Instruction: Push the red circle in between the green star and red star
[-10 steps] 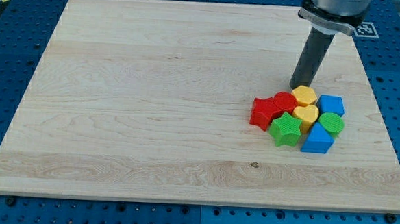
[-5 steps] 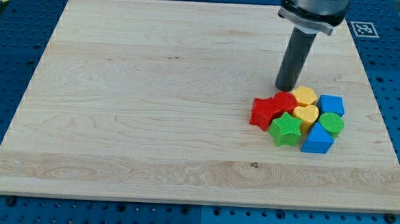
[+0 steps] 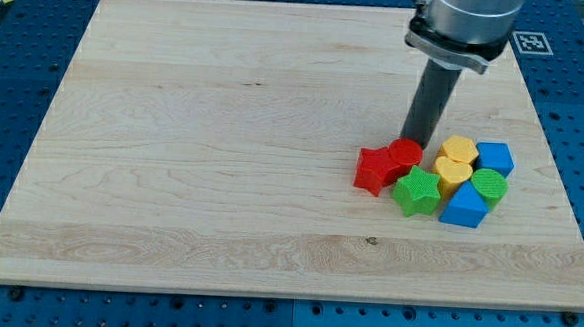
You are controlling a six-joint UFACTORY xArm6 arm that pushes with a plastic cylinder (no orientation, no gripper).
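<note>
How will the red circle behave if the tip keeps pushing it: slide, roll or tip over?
Likely slides: the red circle looks squat and flat-bottomed, so it should neither roll nor tip. My tip sits at its top edge. Wedged against the red star and green star, it probably shoves them along.

Wood board (image 3: 222, 160) w/ block cluster (image 3: 437, 176) at view's right.

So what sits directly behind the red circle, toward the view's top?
My tip stands right at the red circle's top edge, between it and the yellow blocks. Beyond is bare board. The rod hides the actual contact point, so touching cannot be confirmed.
</note>
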